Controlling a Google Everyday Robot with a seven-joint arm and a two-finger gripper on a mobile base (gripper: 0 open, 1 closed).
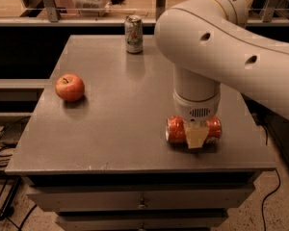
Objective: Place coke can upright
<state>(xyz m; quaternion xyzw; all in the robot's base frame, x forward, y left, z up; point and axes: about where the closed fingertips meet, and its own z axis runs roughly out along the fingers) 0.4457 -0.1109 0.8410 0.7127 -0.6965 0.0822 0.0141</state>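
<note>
The coke can is red and lies on its side near the front right of the grey table. My gripper hangs straight down from the big white arm and sits right at the can's middle, covering part of it. The can's two red ends show to the left and right of the gripper. The can rests on the table top.
A pale silver-green can stands upright at the table's back edge. A red apple lies at the left side. Drawers sit under the table front. Cables lie on the floor at the left and right.
</note>
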